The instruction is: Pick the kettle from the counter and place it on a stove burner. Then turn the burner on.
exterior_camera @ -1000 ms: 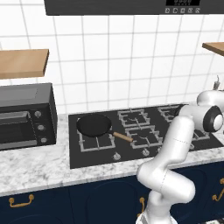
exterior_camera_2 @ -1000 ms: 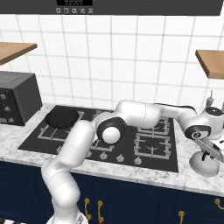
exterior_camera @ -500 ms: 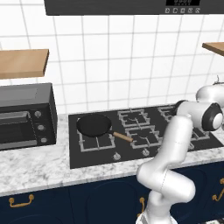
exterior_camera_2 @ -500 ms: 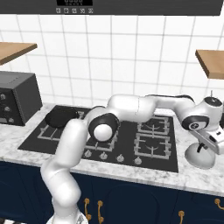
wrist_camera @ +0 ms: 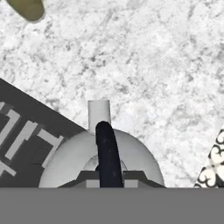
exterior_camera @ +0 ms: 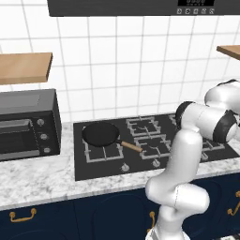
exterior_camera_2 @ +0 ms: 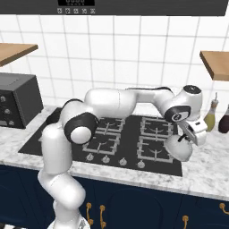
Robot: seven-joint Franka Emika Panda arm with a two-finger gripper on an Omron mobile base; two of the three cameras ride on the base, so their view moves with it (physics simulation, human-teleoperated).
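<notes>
In the left base view we see a toaster oven (exterior_camera: 26, 124) at the far left of the counter (exterior_camera: 42, 180), then a black pan (exterior_camera: 100, 134) on the cooktop's (exterior_camera: 140, 161) left rear grate, its wooden handle angled right.

In the right base view we see the arm stretch rightward over the cooktop (exterior_camera_2: 120, 150), its wrist ending near the right front burner (exterior_camera_2: 154, 150). The gripper (exterior_camera_2: 182, 137) hangs just past that burner, and the kettle (exterior_camera_2: 179, 147) sits directly beneath it, held at its handle. The kettle's rounded grey body overlaps the cooktop's right edge, partly above black glass and partly above marble; whether it is lifted clear we cannot tell from this angle. To its right, against the tiled wall, stand an olive-green bottle (exterior_camera_2: 209, 115) and a dark bottle (exterior_camera_2: 223, 120), well apart from the kettle.

In the hand view we look straight down on the kettle (wrist_camera: 70, 162), which lies just below the hand. Its dark arched handle (wrist_camera: 107, 153) runs up between the fingers (wrist_camera: 87, 177), and its spout (wrist_camera: 99, 114) points away over the marble (wrist_camera: 153, 65). The fingers are drawn in close against the handle on both sides, gripping it. A corner of the cooktop (wrist_camera: 26, 131) lies at left, and the green bottle (wrist_camera: 27, 8) shows at upper left.
</notes>
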